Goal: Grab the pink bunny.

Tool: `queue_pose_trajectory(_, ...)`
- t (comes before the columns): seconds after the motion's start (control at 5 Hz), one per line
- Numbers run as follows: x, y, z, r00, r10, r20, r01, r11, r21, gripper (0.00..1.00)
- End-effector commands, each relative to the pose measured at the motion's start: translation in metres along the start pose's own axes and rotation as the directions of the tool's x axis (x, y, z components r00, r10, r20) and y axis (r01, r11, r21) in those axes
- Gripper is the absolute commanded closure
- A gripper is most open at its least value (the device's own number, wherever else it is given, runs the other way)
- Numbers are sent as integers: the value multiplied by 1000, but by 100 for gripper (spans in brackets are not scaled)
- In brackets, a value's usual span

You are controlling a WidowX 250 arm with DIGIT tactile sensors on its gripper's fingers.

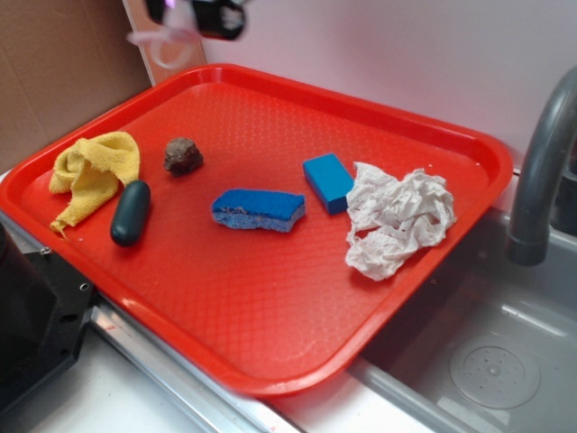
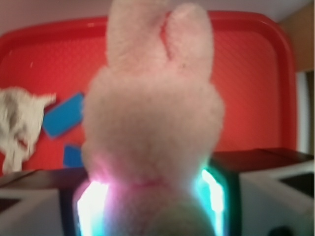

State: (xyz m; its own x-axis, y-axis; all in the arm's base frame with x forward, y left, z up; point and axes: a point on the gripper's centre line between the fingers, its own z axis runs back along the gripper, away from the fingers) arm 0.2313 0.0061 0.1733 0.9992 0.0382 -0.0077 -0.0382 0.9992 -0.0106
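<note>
The pink bunny (image 2: 152,113) fills the wrist view, fuzzy and light pink, with its two ears pointing up. My gripper (image 2: 152,201) is shut on its body, and the glowing fingers (image 2: 91,206) press in on both sides. In the exterior view the gripper (image 1: 216,16) is high above the tray's far left corner, mostly cut off by the top edge. A pale pink blur (image 1: 162,41) hangs at it, which is the bunny held in the air.
The red tray (image 1: 270,361) holds a yellow cloth (image 1: 93,171), a dark green oblong object (image 1: 131,213), a brown lump (image 1: 183,155), a blue sponge (image 1: 258,209), a blue block (image 1: 328,181) and crumpled white paper (image 1: 397,221). A sink with a grey faucet (image 1: 539,171) lies to the right.
</note>
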Motion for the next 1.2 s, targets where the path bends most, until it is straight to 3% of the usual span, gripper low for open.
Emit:
queue_pose_trajectory(0.0, -43, 0, 38, 994, -91, 53, 90, 996, 23, 100)
queue_pose_trajectory(0.2, -52, -20, 43, 987, -132, 93, 129, 991, 43, 100)
queue_pose_trajectory(0.4, -41, -12, 44, 984, -103, 145, 103, 995, 12, 100)
queue_pose_trajectory(0.8, -4, 11, 44, 990, -1, 140, -7, 998, 59, 100)
queue_pose_trajectory(1.0, 2, 10, 30, 995, 7, 97, -15, 997, 80, 100)
